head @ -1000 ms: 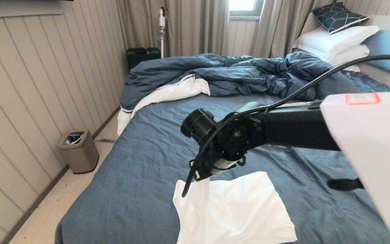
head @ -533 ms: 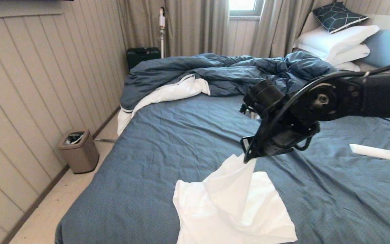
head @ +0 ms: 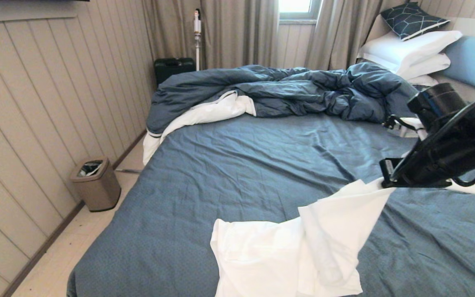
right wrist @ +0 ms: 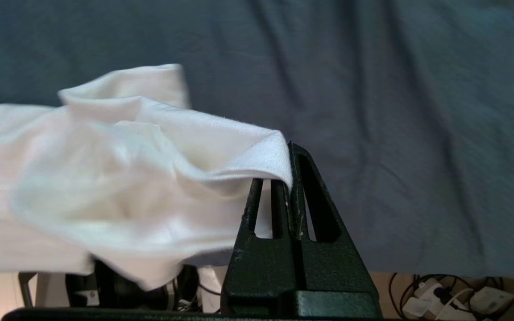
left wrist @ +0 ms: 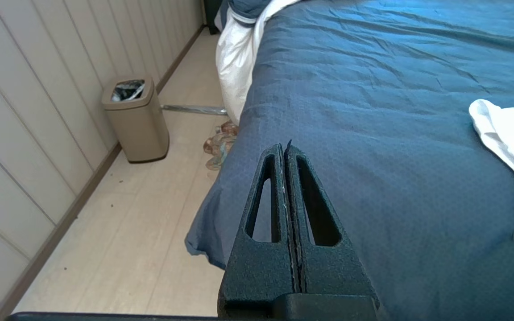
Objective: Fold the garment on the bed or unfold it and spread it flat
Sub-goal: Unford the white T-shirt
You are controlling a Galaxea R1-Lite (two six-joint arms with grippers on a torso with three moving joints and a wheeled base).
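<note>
head view: a panelled bedroom, the bed (head: 237, 165) under a blue-grey sheet; the white garment (head: 287, 251) lies at its near edge, one corner lifted by the right gripper (head: 384, 179).
left wrist view: left gripper (left wrist: 285, 149), fingers pressed together, hangs over the bed's corner.
right wrist view: fingers pinching the garment's hem.

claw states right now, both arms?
Left claw: closed, empty, over the near edge of the dark blue-grey bed.
Right claw: closed on an edge of the white cloth garment, lifting it.
</note>
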